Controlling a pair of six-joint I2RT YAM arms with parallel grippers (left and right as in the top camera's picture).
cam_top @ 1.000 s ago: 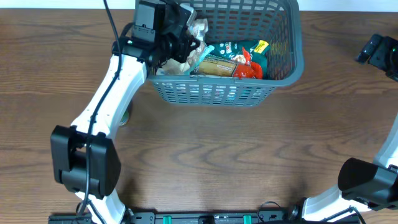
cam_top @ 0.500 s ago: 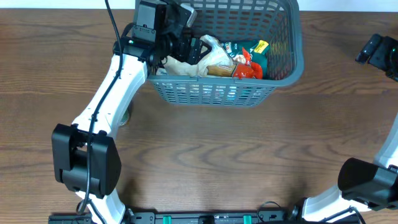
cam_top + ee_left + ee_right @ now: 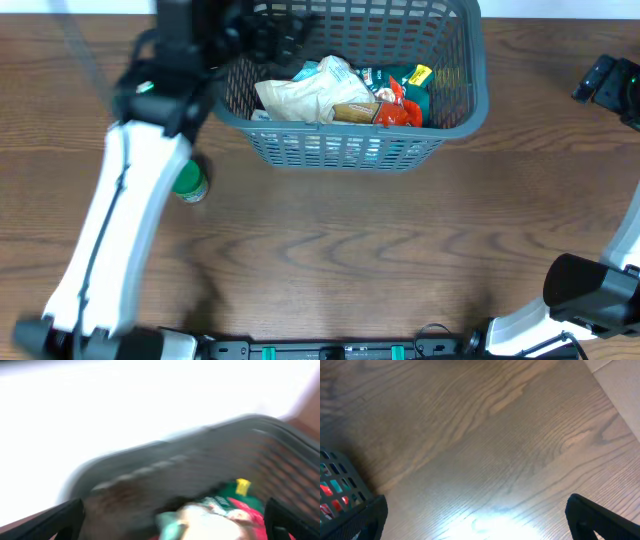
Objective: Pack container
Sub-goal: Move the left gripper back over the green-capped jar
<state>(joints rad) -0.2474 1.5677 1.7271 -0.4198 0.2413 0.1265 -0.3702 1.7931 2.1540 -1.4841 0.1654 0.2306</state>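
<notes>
**Surface.** The tabletop is brown wood-grain laminate with grain running across it. In the right wrist view a bright glare patch lies on it directly ahead of the right jaws.

**Room.** A pale strip runs beyond the tabletop's far edge. A pale surface shows past the tabletop's corner, up and to the right of the right jaws. The background behind the left jaws is plain white and blurred.

**Left jaws.** They stand wide apart, with nothing between them. The left arm and its wrist view are both blurred.

**Right jaws.** They are spread wide and empty, over bare tabletop.

**Container.** The container sits at the far middle of the tabletop, directly ahead of and below the left jaws and well apart from the right jaws. One corner shows at the far left of the right wrist view. Inside it lie a crumpled pale bag, a green packet and a red item.

**Other.** A small green-topped object stands on the tabletop beside the left arm, on the near side of the left jaws.
</notes>
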